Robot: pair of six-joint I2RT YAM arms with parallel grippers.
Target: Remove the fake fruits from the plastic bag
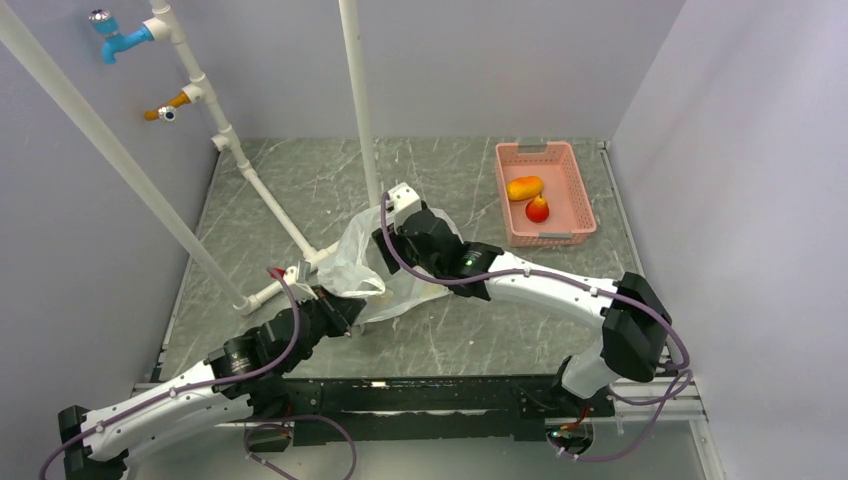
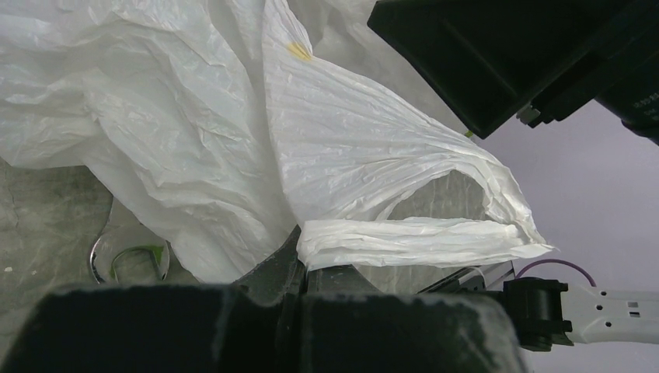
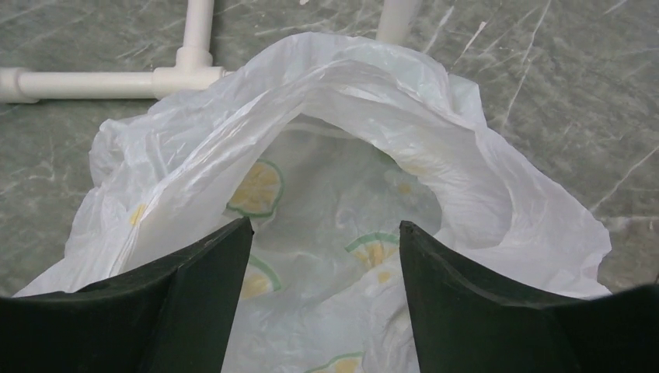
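Worktop (image 1: 320, 180) of grey marble carries the plastic bag (image 1: 352, 262), crumpled at frame centre. Left arm (image 1: 180, 390) stretches low from the lower left, and the left pincer (image 1: 345, 308) is pressed together on a handle loop of the bag. Right arm (image 1: 560, 285) bends in from the right, and the right pincer (image 3: 326, 311) hangs spread wide over the open bag mouth. Pink basket (image 1: 580, 190), upper right, holds the mango (image 1: 524, 188) and the red pear-shaped fruit (image 1: 537, 209).
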